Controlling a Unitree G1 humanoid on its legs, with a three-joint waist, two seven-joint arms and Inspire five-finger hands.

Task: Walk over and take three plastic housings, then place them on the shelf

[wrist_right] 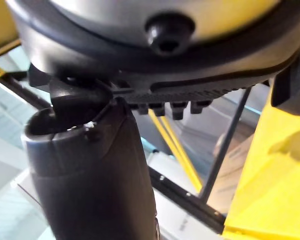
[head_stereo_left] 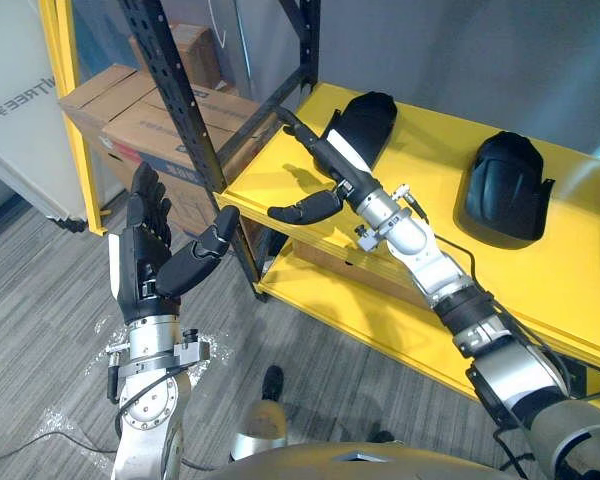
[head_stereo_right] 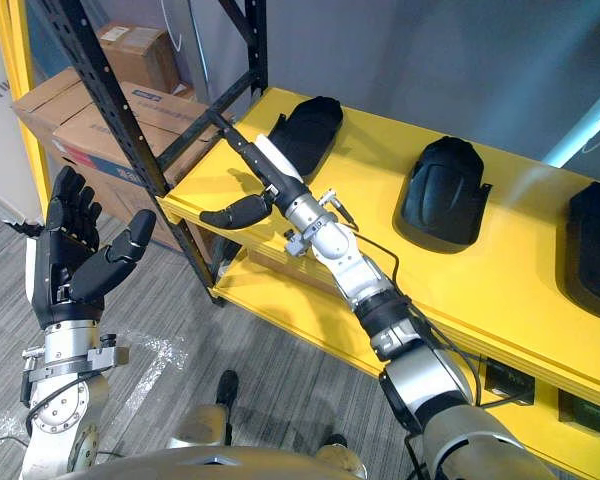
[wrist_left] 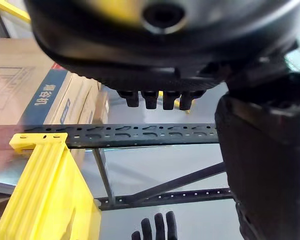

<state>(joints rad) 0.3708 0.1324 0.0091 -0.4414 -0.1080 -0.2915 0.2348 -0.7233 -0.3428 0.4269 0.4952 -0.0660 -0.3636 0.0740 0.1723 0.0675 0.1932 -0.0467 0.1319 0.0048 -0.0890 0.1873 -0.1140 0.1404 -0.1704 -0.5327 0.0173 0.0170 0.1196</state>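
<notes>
Yellow shelf [head_stereo_right: 520, 290] is loaded with three black plastic housings, kept well apart: leftmost housing [head_stereo_right: 310, 125], middle housing [head_stereo_right: 442, 190], rightmost housing [head_stereo_right: 595, 245]. The right hand [head_stereo_right: 268, 165] is stretched beside the leftmost, fingers straight, apparently released. The left hand [head_stereo_right: 65, 255] is raised, fingers spread, empty.

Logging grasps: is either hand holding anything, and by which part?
Nothing is held: left hand and right hand both open, plastic housings lying on the shelf.

Left hand [head_stereo_left: 145, 250] raised upright, fingers straight; right hand [head_stereo_left: 332, 165] outstretched, fingers straight
</notes>
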